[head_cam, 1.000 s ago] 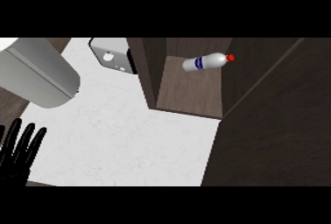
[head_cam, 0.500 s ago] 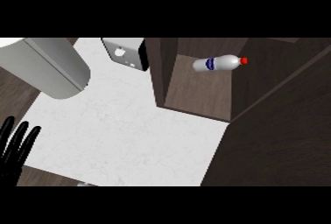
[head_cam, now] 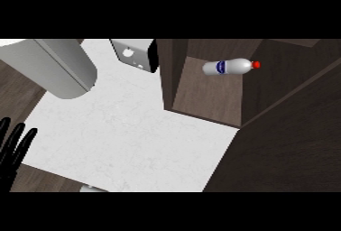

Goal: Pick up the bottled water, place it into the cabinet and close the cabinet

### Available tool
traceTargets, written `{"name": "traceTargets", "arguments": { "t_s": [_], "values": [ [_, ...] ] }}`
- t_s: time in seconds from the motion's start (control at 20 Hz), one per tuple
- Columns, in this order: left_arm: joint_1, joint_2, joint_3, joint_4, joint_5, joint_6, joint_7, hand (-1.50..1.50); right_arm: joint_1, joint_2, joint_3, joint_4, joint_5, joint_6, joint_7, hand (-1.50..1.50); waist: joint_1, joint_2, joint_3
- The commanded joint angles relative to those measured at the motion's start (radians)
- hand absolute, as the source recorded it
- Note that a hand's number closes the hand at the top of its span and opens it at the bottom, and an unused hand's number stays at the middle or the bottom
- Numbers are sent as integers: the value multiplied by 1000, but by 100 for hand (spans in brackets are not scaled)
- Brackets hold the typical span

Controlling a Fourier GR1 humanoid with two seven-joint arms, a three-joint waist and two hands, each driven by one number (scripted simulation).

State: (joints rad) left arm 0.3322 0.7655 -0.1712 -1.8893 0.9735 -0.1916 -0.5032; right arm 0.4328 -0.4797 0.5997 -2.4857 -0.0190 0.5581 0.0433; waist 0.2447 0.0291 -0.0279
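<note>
Bottle: I saw the clear plastic bottled water with a blue label and red cap (head_cam: 229, 66) lying on its side inside the dark wood cabinet (head_cam: 206, 97), cap pointing away from the counter, toward the view's right.
Cabinet: the dark brown wooden box stood open, its floor bare around the bottle; a dark wooden panel (head_cam: 293, 149), which I took for the door, filled the lower right of my view beside the cabinet.
Left hand: my black left hand (head_cam: 13, 146) showed at the view's left edge, across the white marbled counter top (head_cam: 133, 140) from the cabinet, fingers straight and spread, pointing up, holding nothing.
Bottle to hand: the two were well apart; the bottle sat in the cabinet at the far side of the counter from the hand, with the whole bare white surface between them.
Right hand: I could not find it anywhere in my view.
Other things: a large pale grey cylinder (head_cam: 57, 65) lay left of the cabinet across the counter's upper corner; a small grey plate-like fitting with a dark edge (head_cam: 136, 54) stood just beside the cabinet's left wall.
</note>
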Motion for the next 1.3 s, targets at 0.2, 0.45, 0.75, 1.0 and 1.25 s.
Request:
{"name": "traceTargets", "arguments": {
  "t_s": [0.2, 0.45, 0.75, 1.0, 1.25],
  "values": [
    [-1, 11, 18, 20, 15, -23, 2, -150, -116, 30, 92, -8, 16, 12, 103, 150, -1, 5, -4],
    [3, 10, 22, 25, 30, -38, 2, -150, -122, 54, 87, 0, -11, -7, 113, 150, -10, 7, -4],
    [-20, 20, 44, 28, 29, -47, -4, -150, -93, 79, 120, 51, -84, 4, 102, 150, 13, 34, 1],
    [-31, 28, 44, 25, 28, -59, 2, -150, -98, 90, 105, 81, -143, 10, 94, 150, 52, 54, 2],
    [-39, 35, 57, 30, 42, -70, 5, -150, -126, 127, 50, 113, -178, -39, 134, 150, 42, 50, 4]
  ]
}}
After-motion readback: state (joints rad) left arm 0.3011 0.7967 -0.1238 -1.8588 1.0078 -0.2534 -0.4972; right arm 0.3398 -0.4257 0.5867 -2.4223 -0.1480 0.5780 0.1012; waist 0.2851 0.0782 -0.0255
